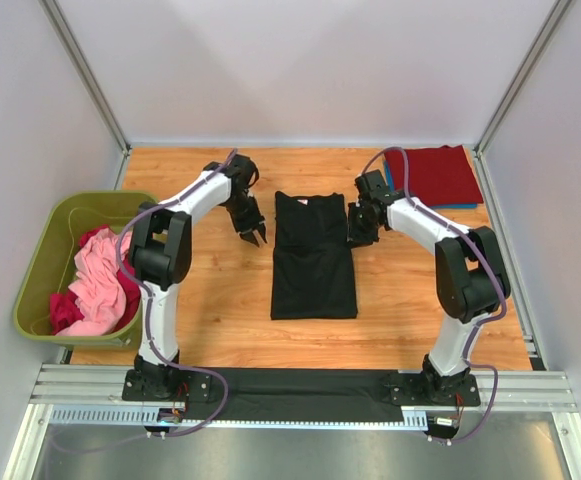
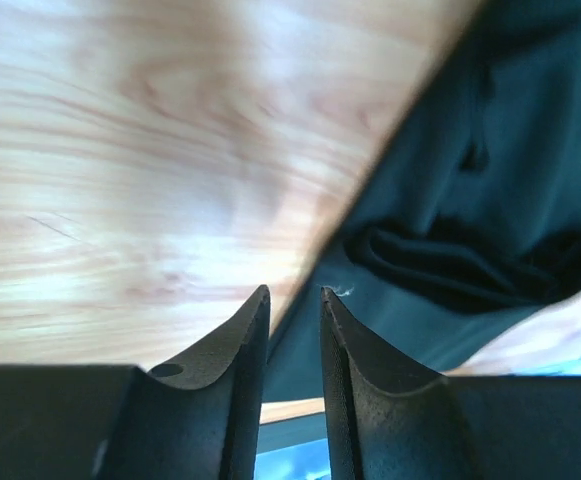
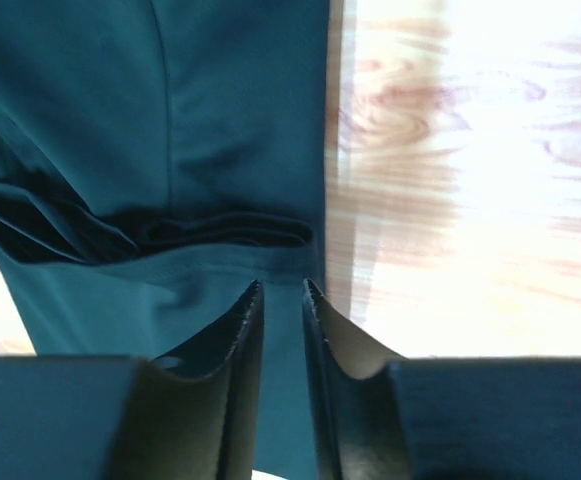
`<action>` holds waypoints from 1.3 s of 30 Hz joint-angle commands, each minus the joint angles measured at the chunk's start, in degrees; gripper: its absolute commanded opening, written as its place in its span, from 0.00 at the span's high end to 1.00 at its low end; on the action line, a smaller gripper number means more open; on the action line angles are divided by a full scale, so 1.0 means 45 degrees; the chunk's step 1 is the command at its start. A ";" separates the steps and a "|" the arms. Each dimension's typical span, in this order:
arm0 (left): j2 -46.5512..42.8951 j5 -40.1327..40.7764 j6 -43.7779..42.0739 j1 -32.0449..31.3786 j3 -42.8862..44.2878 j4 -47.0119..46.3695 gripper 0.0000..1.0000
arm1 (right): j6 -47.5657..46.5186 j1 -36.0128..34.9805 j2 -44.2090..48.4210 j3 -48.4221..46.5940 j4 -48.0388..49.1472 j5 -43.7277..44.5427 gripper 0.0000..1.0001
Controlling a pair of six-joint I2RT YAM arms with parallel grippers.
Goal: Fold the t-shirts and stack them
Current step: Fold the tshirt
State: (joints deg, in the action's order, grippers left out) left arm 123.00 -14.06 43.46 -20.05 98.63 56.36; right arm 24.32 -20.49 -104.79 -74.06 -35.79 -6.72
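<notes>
Black shirt [image 1: 313,258] lengthwise between both; right end effector [image 1: 358,235] at its edge, left end effector [image 1: 253,236] beside (both slightly parted, empty).

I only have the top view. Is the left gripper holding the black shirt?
Observer: No. On its wrist view the left gripper has a narrow gap between its fingers with no cloth pinched in it; the shirt edge lies just beyond the tips.
Operator: And the right one?
Observer: The right gripper is also slightly open, tips over the shirt's edge beside bare table, gripping nothing.
Operator: Is the cloth flat there?
Observer: No, a bunched fold runs across just ahead of the right tips.
</notes>
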 commanded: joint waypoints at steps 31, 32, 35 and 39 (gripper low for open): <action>0.1182 0.0723 -0.0927 -0.0954 0.0793 -0.0555 0.71 | -0.0461 0.0960 -0.1304 -0.0141 0.0945 -0.0068 0.83; 0.1066 0.0665 -0.0967 -0.0934 0.0933 -0.0455 0.70 | -0.0501 0.0940 -0.1167 -0.0298 0.0748 -0.0243 0.81; 0.0481 0.0177 -0.1162 -0.0934 0.1459 -0.0260 0.66 | -0.0676 0.0940 -0.0581 -0.1001 -0.0383 -0.0807 0.75; -0.0435 -0.0350 -0.1610 -0.0934 0.1756 0.0443 0.63 | -0.0911 0.0940 0.0297 -0.0887 -0.1556 -0.2156 0.70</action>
State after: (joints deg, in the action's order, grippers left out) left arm 126.96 -14.37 38.76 -24.27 104.64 54.43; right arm 22.09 -16.40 -109.08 -76.31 -37.56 -12.25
